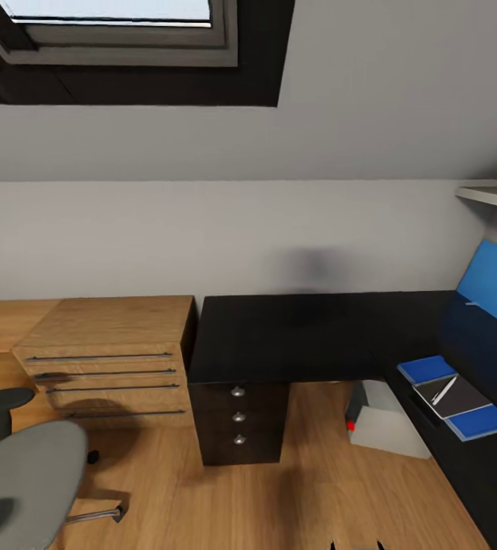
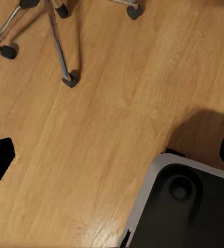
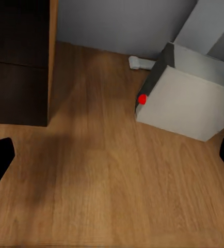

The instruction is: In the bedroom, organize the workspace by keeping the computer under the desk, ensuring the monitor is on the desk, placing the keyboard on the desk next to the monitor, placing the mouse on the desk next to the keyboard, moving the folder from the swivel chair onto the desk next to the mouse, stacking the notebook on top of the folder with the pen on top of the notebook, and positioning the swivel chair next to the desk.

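The black L-shaped desk [image 1: 309, 336] runs along the wall and down the right side. On its right wing lies the blue folder [image 1: 480, 422], with a dark notebook [image 1: 466, 399] across it and a light pen [image 1: 444, 389] on top. The grey computer [image 1: 385, 428] with its red dot stands on the floor under the desk, and it shows again as the computer [image 3: 189, 103] in the right wrist view. The swivel chair [image 1: 19, 481] is at the lower left, apart from the desk. My left gripper [image 2: 112, 157] and right gripper [image 3: 112, 157] hang open over the floor, holding nothing. Monitor and keyboard are out of view.
A light wooden chest of drawers [image 1: 107, 355] adjoins the desk's left end. The desk's black drawers [image 1: 238, 416] face me. The chair's chrome legs [image 2: 58, 46] and my own dark base [image 2: 189, 206] lie below the left gripper. A blue wall panel [image 1: 492, 286] backs the right wing.
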